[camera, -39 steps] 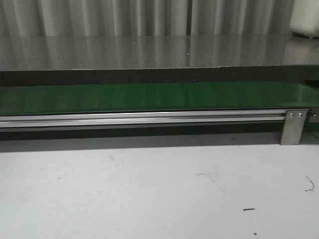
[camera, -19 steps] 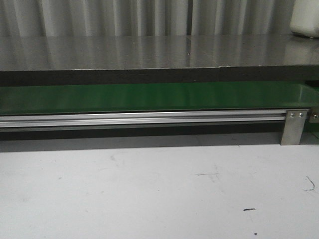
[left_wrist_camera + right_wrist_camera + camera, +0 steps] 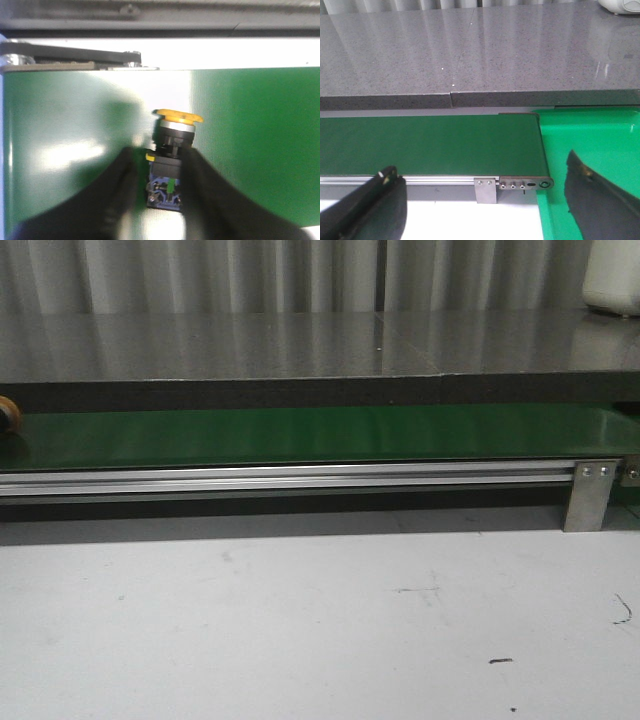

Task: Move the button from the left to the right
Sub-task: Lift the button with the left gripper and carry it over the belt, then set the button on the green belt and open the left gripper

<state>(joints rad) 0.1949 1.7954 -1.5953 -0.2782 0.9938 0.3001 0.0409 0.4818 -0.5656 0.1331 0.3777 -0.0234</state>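
Note:
The button [image 3: 172, 160] has a yellow mushroom cap and a black boxy body. It lies on the green belt [image 3: 260, 140] between the blurred dark fingers of my left gripper [image 3: 162, 156]. A strip of green belt shows between one finger [image 3: 122, 175] and the body, so the jaws stand apart from it on that side. In the front view only the button's orange edge [image 3: 8, 413] shows, at the belt's far left end [image 3: 300, 435]. My right gripper [image 3: 485, 210] hangs wide open over the belt's right end [image 3: 430, 145], holding nothing. Neither gripper shows in the front view.
A bright green bin [image 3: 590, 135] sits just past the belt's right end. An aluminium rail [image 3: 300, 478] with a bracket [image 3: 588, 495] runs along the belt's near side. A grey counter [image 3: 300, 345] lies behind it, with a white object [image 3: 612, 275] at its far right.
The button's orange edge has come into the front view at the belt's far left; it showed in neither earlier frame. Nothing else in that view has changed.

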